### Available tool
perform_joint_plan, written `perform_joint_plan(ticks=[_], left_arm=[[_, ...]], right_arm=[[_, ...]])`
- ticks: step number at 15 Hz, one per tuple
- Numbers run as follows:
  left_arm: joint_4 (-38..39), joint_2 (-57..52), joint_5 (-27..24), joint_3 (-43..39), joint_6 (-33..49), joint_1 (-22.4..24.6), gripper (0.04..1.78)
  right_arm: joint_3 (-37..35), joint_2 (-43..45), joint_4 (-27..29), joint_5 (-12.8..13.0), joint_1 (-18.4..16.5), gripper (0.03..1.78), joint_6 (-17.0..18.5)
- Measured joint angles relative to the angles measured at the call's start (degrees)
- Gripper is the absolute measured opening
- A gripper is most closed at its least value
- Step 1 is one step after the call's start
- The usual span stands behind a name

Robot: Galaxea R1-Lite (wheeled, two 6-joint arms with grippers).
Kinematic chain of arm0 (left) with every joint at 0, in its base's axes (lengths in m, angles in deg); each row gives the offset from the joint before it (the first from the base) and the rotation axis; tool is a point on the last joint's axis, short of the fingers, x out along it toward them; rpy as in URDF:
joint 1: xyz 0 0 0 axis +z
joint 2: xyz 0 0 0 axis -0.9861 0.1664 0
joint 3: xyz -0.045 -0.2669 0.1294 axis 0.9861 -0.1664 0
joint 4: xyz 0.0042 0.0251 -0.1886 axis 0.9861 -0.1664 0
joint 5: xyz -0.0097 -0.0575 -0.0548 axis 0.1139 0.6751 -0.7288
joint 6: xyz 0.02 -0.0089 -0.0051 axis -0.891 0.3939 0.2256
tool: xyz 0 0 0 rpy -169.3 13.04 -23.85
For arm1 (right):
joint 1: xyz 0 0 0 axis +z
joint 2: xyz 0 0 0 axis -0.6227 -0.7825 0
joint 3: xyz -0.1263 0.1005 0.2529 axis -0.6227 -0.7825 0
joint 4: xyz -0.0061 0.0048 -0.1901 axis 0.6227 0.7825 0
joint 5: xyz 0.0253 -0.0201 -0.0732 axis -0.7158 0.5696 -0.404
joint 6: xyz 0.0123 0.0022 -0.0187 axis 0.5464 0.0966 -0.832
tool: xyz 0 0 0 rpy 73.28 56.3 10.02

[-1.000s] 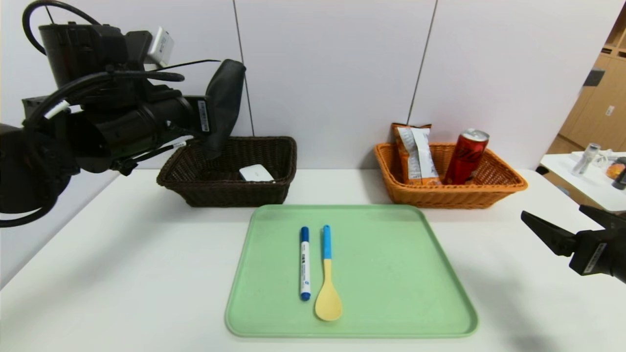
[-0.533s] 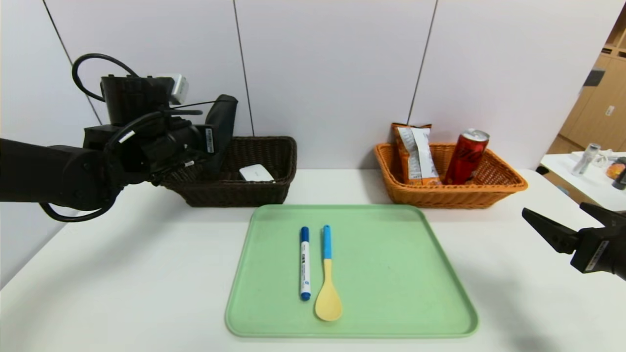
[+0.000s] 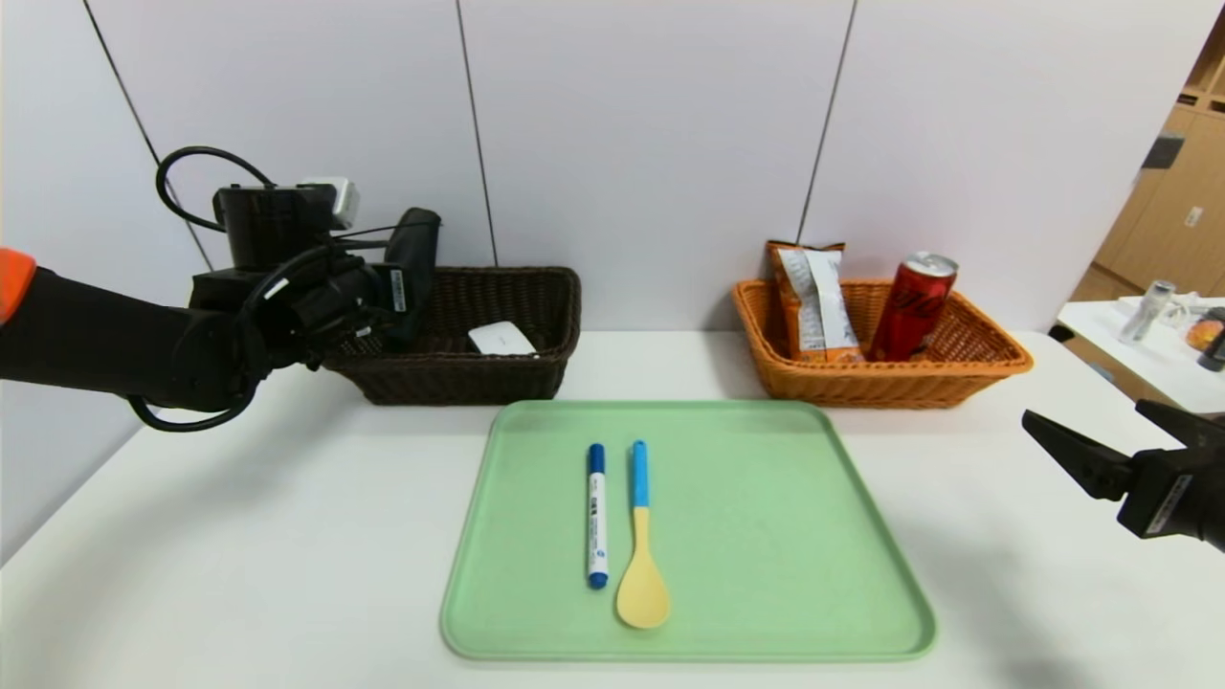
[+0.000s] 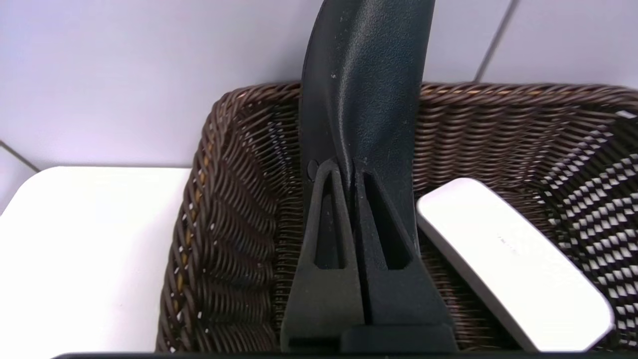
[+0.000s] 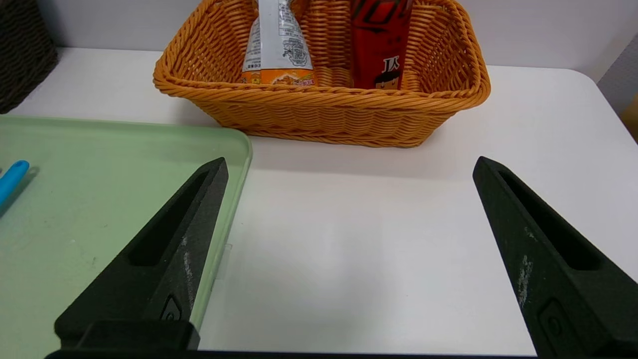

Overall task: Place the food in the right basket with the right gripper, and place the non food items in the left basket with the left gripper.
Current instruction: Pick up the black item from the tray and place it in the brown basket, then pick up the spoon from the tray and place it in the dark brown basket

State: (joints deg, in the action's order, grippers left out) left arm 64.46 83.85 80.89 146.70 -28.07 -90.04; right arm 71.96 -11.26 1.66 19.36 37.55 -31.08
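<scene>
My left gripper (image 3: 390,287) is shut on the long black case (image 3: 413,268), which stands upright over the left end of the dark brown basket (image 3: 536,378). In the left wrist view the gripper (image 4: 349,167) pinches the black case (image 4: 364,75) inside the brown basket (image 4: 224,199), beside the white oblong case (image 4: 508,259), also seen in the head view (image 3: 501,339). The marker (image 3: 596,517) and the spoon (image 3: 641,545) lie side by side on the green tray (image 3: 766,526). The red can (image 3: 911,306) and the snack bag (image 3: 813,301) stand in the orange basket (image 3: 995,359). My right gripper (image 3: 1086,421) is open and empty.
The right gripper (image 5: 349,162) hovers over bare white table between the tray's right edge (image 5: 244,149) and the table's right side, in front of the orange basket (image 5: 324,109). A side table with small items (image 3: 1158,316) stands at far right. A grey wall runs behind the baskets.
My left arm has moved forward and down with the black case, lowering it toward the brown basket. The right gripper has stayed in place.
</scene>
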Motion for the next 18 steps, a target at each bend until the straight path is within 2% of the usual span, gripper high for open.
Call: perform_joint_plan(ticks=[3, 5, 7, 9, 12, 14, 18], left_arm=[[0.02, 0.59, 0.0, 0.04, 0.02, 0.44, 0.06], [1.18, 0.72, 0.09, 0.09, 0.2, 0.48, 0.43], [5.53, 0.91, -0.1, 0.0, 0.11, 0.48, 0.73], [7.46, 1.01, -0.13, -0.09, 0.0, 0.52, 0.96], [5.8, -1.33, -1.29, 0.22, 1.29, -0.51, 1.19], [0.82, -4.94, -2.0, 0.89, 4.9, -4.74, 1.31], [-12.25, -11.96, -0.62, 0.91, 11.82, -17.03, 1.47]], right_arm=[[-0.35, -0.02, -1.02, -0.05, 0.0, 1.69, 0.28], [-0.49, -0.05, -1.05, -0.09, 0.0, 1.69, 0.67], [-0.52, -0.1, -1.05, -0.06, 0.0, 1.69, 0.69], [-0.52, -0.13, -1.05, -0.09, 0.0, 1.69, 0.72], [-0.49, -0.18, -0.99, -0.09, 0.0, 1.69, 0.74], [-0.51, -0.24, -0.99, -0.11, -0.07, 1.69, 0.77], [-0.41, -0.49, -0.96, -0.17, -0.07, 1.69, 0.59]])
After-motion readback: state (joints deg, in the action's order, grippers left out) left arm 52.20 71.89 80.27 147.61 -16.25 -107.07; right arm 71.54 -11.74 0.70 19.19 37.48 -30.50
